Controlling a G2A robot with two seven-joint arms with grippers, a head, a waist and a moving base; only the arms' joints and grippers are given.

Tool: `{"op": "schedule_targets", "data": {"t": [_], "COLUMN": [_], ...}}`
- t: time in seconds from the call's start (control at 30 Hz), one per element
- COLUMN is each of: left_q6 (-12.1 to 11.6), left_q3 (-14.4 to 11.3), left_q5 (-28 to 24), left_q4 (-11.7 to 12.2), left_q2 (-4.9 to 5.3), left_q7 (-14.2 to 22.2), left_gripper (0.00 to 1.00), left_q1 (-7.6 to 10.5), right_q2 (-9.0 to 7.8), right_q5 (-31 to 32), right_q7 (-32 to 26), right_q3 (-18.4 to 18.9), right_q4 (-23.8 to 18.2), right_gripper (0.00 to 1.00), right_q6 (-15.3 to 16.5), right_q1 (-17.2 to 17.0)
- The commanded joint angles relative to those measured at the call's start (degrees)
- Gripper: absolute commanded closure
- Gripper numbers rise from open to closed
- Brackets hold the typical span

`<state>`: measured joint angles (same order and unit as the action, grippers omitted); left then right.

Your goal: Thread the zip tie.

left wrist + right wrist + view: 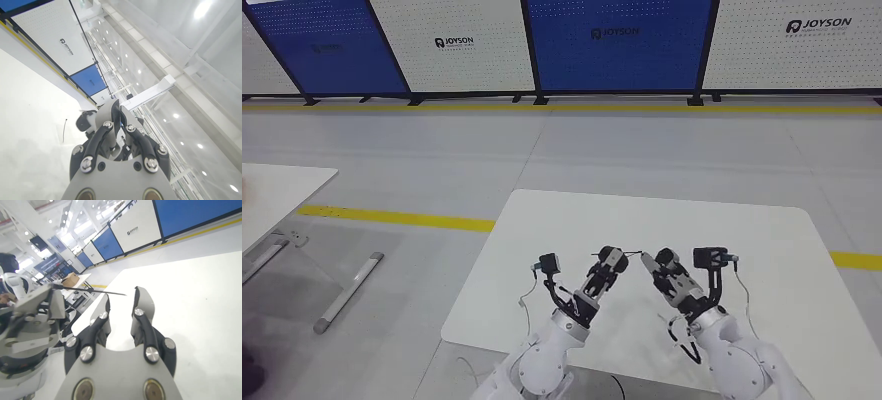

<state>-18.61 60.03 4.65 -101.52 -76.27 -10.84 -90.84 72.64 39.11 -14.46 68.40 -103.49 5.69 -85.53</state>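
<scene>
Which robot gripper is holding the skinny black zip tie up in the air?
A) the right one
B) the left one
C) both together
B: the left gripper is shut on the zip tie, while the right gripper is open and grips nothing.

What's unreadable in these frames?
- Left wrist view: zip tie seen edge-on in the shut left gripper; pads hide its length.
- Right wrist view: its held end is blurred and hidden by that gripper; tip sits near the open right gripper, depth unclear.
- Top view: tie too small to trace.
- Left wrist view: second tie on the table, head too small.
</scene>
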Motion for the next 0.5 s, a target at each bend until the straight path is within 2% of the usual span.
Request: {"op": "schedule_targets", "data": {"t": [0.0, 0.13, 0.3, 0.4, 0.47], "left_q6": [-0.42, -0.57, 1.07, 1.71, 2.09], "left_q3": [0.39, 0.93, 2.00, 2.87, 3.27], "left_q5": [-0.14, -0.60, -1.91, -2.19, -2.64], "left_q4": [0.66, 1.93, 2.81, 3.24, 3.31], "left_q2": [-0.10, -0.22, -0.29, -0.24, -0.25], "left_q7": [-1.67, -3.35, -4.53, -4.88, -5.18], "left_gripper": [1.00, 1.00, 1.00, 1.00, 1.00], "left_q1": [0.17, 0.30, 0.07, -0.19, -0.40], "right_q2": [-0.18, -0.23, -0.37, -0.28, -0.31], "right_q5": [-2.35, -6.67, -11.68, -17.01, -21.56], "right_q7": [1.58, 4.94, 8.11, 11.90, 11.03], "right_q3": [2.25, 5.18, 9.13, 12.13, 13.67], "right_q4": [-1.01, -1.93, -2.75, -3.18, -3.44], "right_gripper": [0.00, 0.00, 0.00, 0.00, 0.00], "right_q6": [0.61, 0.42, 1.73, 1.77, 2.70], "right_q1": [-1.52, -3.42, -5.63, -7.30, -8.14]}}
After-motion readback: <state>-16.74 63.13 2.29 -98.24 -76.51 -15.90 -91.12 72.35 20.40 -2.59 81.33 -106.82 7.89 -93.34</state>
